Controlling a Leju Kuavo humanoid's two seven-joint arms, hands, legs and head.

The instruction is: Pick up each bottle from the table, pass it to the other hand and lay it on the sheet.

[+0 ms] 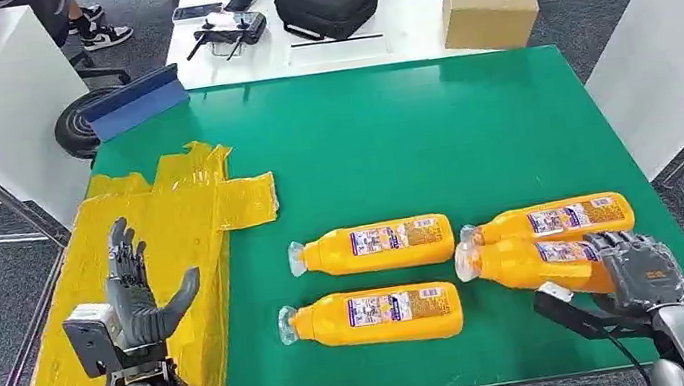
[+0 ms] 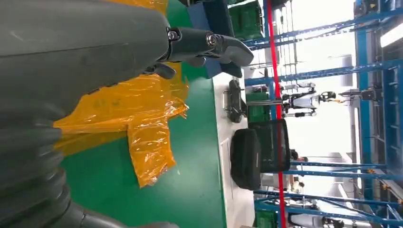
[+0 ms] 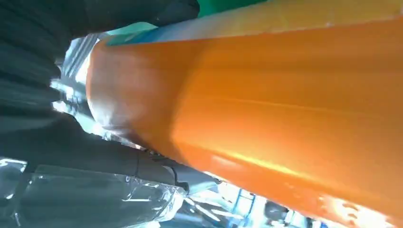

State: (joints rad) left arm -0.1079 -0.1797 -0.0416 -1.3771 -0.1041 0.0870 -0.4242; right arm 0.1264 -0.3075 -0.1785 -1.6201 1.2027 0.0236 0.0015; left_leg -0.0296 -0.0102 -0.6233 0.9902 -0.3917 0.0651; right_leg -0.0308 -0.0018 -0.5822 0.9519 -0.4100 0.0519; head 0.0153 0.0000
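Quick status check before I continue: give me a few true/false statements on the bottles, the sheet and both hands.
1. Three orange bottles lie on the green table. True.
2. A bottle already lies on the yellow sheet. False: the sheet bears none.
3. The right hand grips the near right bottle. True.
4. The left hand holds a bottle. False: it is empty, fingers spread, above the sheet.
5. The bottles stand upright. False: all are on their sides.
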